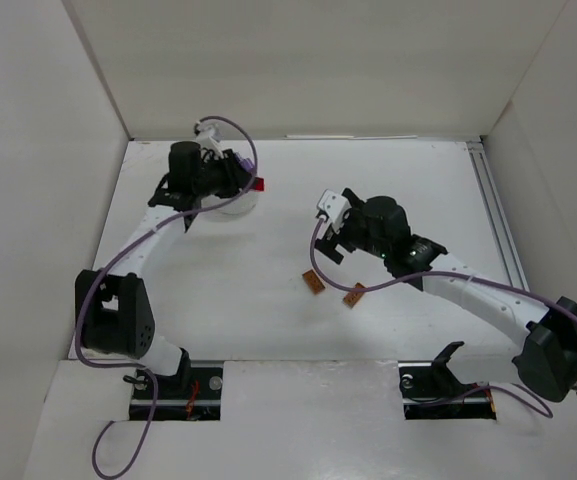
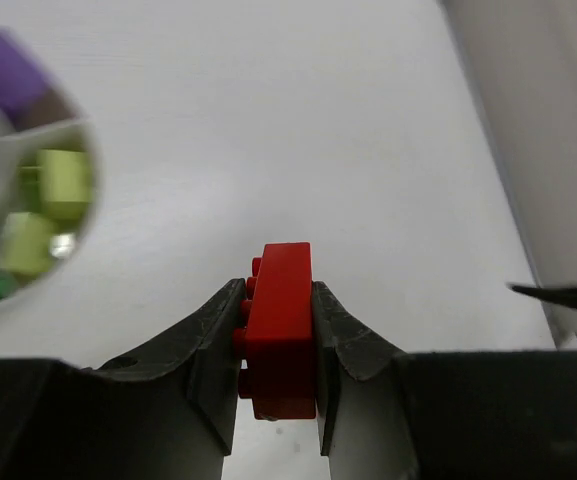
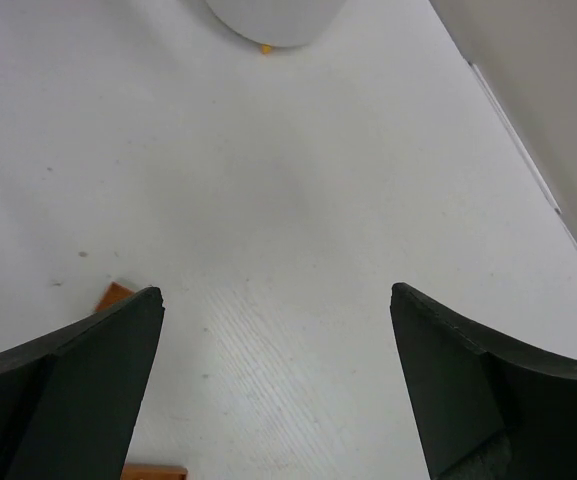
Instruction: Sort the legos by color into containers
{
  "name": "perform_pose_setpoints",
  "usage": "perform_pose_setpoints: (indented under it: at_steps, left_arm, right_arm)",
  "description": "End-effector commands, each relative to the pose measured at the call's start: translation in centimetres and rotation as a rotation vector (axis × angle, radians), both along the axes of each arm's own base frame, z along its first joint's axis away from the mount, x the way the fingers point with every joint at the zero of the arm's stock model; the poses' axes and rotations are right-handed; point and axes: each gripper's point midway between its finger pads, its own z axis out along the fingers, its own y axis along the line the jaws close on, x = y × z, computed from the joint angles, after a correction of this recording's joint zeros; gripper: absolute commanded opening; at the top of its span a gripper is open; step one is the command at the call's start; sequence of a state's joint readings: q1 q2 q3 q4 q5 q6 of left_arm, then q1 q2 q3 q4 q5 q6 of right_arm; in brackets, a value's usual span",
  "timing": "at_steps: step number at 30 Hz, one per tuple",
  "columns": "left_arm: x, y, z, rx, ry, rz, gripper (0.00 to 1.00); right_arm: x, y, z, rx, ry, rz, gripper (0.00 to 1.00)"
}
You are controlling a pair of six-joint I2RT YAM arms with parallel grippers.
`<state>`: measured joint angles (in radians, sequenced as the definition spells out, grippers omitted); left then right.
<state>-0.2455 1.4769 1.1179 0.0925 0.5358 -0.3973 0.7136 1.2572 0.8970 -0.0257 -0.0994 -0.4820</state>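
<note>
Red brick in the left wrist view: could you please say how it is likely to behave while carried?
Probably stiff: the red brick shows straight edges while squeezed by the left pincer. Likely light, being smaller than the pincer. Its smooth plastic may slip, since only its two faces are pinched.

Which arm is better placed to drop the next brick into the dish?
Left. The left end effector is shut on the red brick right beside the dish. The right end effector is open and empty, farther off near the orange-brown bricks.
</note>
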Motion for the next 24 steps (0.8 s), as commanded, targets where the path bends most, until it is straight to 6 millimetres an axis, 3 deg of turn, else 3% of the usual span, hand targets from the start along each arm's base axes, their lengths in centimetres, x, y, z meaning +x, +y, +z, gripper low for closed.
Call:
perform_pose_setpoints:
  at_steps: [1,3,4,6,8,10,11,12,15,17,18,24]
  left_arm:
    - [3.8,6.3,1.2,0.073,0.016,0.23,0.0]
    - [5.7,9.9,0.6,0.132,0.042,0.363,0.0]
    - [6.4,10.9,1.5,0.153,0.035,0.392,0.0]
    - [7.8,13.0,0.6,0.181,0.068,0.439,0.0]
    - [9.0,14.3,1.4,0.207,0.065,0.46,0.0]
    - [10.4,15.3,0.0,0.241,0.099,0.484,0.0]
    - [11.0,15.6,0.7,0.257,0.089,0.486,0.0]
    - [11.7,15.9,-0.7,0.29,0.11,0.481,0.0]
    - [13.0,16.8,-0.8,0.34,0.113,0.511,0.0]
    - [13.8,17.0,-2.1,0.376,0.116,0.488,0.0]
    - [14.2,16.6,-1.6,0.372,0.098,0.464,0.0]
    - [15.7,15.9,-3.7,0.389,0.113,0.39,0.0]
  right_arm:
    - [2.6,-2.1,3.5,0.058,-0.066,-0.113,1.0]
    - [3.2,-3.3,2.4,0.032,-0.037,-0.143,1.0]
    - [3.9,-4.2,2.1,0.025,-0.03,-0.171,1.0]
    - [4.4,-4.9,1.8,0.025,-0.01,-0.192,1.0]
    - [5.0,-5.9,1.2,0.021,0.01,-0.208,1.0]
    - [5.6,-6.4,0.2,0.009,0.039,-0.216,1.0]
    - [5.7,-6.4,0.1,0.011,0.052,-0.207,1.0]
    - [6.1,-6.9,-0.3,0.01,0.061,-0.217,1.0]
    - [6.5,-7.1,-0.8,0.008,0.086,-0.212,1.0]
    - [6.7,-7.5,-0.8,0.002,0.08,-0.218,1.0]
    - [6.5,-7.4,-1.4,-0.005,0.098,-0.21,1.0]
    - [7.1,-8.4,-1.8,-0.008,0.107,-0.223,1.0]
